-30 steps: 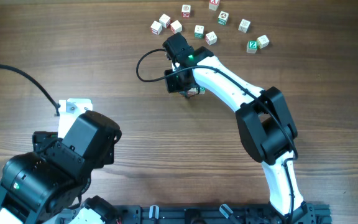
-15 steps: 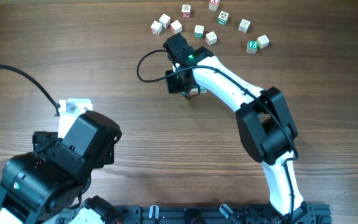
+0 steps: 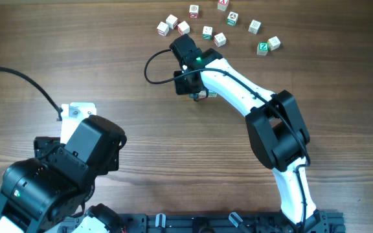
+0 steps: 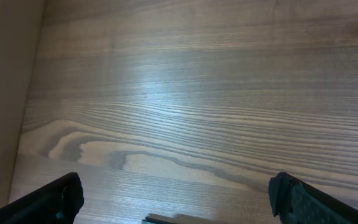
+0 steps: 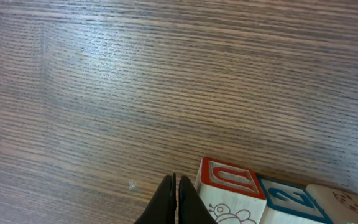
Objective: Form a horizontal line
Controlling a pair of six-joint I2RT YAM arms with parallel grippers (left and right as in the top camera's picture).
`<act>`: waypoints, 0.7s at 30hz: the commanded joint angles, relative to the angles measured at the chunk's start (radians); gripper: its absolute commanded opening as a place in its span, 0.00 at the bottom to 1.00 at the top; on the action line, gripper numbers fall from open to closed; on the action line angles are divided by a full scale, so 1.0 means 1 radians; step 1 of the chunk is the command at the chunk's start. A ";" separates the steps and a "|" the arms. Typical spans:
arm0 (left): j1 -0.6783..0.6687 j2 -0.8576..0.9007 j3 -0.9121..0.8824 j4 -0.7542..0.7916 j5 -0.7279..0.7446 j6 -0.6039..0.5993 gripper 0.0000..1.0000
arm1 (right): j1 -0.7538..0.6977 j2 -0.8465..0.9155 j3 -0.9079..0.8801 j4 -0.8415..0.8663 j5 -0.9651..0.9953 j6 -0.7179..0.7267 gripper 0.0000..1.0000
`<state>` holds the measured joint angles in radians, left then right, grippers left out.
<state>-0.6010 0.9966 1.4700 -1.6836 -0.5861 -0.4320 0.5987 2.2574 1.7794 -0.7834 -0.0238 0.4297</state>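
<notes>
Emerging line [image 5: 272, 198] beside closed right gripper [image 5: 176, 199]

A row [image 5: 271, 196] of small pale wooden cubes lies flat, faces touching: red-printed cube [image 5: 229, 180], blue-printed cube [image 5: 289, 200], then a third cube [image 5: 348, 201], partly cropped.

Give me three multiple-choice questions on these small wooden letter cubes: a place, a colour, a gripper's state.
1. Where do the scattered loose wooden cubes lie in the overhead view?
A. near the top edge
B. beside the left arm's base
C. bottom right

2. What colour is printed on the cube nearest the right gripper?
A. green
B. red
C. black

3. The left gripper is:
A. shut on a cube
B. open, empty
C. shut, empty

Answers: 1 A, they cluster at the picture's top. 2 B, the red-printed cube sits right beside its shut fingertips. 3 B, its fingers stand wide apart.
</notes>
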 commanded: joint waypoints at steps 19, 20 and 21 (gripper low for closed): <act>0.003 -0.003 0.002 0.000 -0.006 -0.021 1.00 | -0.004 0.004 0.079 0.071 0.188 0.000 0.05; 0.003 -0.003 0.002 0.000 -0.006 -0.021 1.00 | -0.005 0.012 0.077 0.071 0.193 0.000 0.05; 0.003 -0.003 0.002 0.000 -0.006 -0.021 1.00 | -0.005 0.026 0.077 0.071 0.193 0.001 0.05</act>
<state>-0.6010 0.9966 1.4700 -1.6836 -0.5861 -0.4320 0.5987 2.2574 1.8458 -0.7166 0.1139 0.4252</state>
